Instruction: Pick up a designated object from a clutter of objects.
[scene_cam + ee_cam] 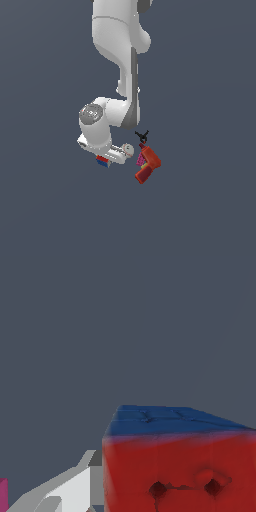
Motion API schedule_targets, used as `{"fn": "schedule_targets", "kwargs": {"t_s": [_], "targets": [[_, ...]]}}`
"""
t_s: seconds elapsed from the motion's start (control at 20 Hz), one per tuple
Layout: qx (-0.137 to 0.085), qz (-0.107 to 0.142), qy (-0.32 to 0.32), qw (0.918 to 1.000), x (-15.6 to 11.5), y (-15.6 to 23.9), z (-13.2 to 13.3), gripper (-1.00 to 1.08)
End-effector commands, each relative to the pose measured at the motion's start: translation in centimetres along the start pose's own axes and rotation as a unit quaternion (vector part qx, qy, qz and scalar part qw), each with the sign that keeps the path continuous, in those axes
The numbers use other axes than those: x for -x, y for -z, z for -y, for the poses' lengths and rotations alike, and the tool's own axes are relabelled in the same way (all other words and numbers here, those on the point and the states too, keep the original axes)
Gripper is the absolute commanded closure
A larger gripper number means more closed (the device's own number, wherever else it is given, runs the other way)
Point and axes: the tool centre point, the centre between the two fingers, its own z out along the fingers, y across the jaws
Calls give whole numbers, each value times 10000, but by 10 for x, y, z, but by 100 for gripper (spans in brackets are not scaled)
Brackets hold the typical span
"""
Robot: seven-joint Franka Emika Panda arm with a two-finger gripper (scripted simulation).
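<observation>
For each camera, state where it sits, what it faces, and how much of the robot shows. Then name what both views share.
Exterior view: off the arm, looking from above at the arm, drill, baseball, clamp and pink piece.
Wrist view: on the wrist, close against the cube; one white finger shows.
Shared: the cube and pink piece.

A flat slate-grey floor (45, 210) carries a tight clutter near the exterior view's centre: the puzzle cube (103, 161), at its 3 o'clock a white baseball (128, 149), then a pink piece (141, 159), an orange-red drill (148, 167) and, at 12 o'clock of the drill, a black clamp (142, 135).
</observation>
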Motion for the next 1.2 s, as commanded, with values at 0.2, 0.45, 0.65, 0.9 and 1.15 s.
{"fn": "schedule_targets", "kwargs": {"t_s": [0.2, 0.45, 0.65, 0.9, 1.15], "targets": [[-9, -13, -3, 10000, 16, 38, -9, 108], [-11, -12, -3, 10000, 34, 76, -19, 108], [-11, -12, -3, 10000, 49, 108, -27, 108], [-11, -13, -6, 10000, 67, 148, -37, 108], [-9, -13, -6, 10000, 85, 190, -48, 108]]}}
